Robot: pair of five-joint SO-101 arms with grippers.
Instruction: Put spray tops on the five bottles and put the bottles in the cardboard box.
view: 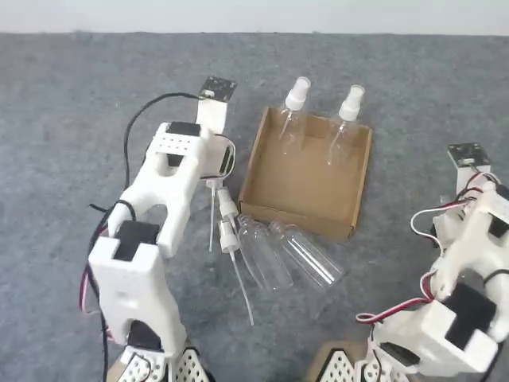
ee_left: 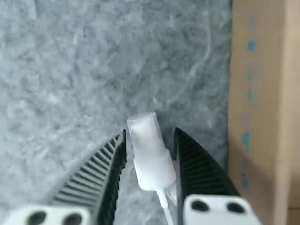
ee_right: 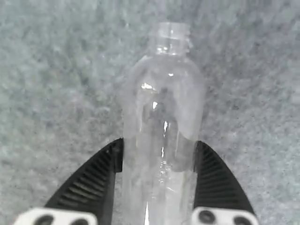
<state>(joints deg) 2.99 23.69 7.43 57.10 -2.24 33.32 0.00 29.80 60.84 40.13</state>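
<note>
As right claw [ee_right: 158,144] clamps bottle [ee_right: 164,93] lengthwise, open neck pointing away

The brown cardboard box [view: 306,187] sits open in the upper middle of the high view. A clear bottle [view: 291,131] and a second bottle [view: 340,139] lie inside, each with a white spray top on. Below the box, 2 bare bottles [view: 266,255] lie side by side. Left of them lie 3 loose spray tops [view: 230,237] with long thin tubes. A 5th bottle [ee_right: 164,122] has an open neck

Capped bottles [view: 293,121] fill the cardboard box's [view: 296,189] far half; its near floor lies free, with loose bottles [view: 306,255] crowding its near wall.
</note>
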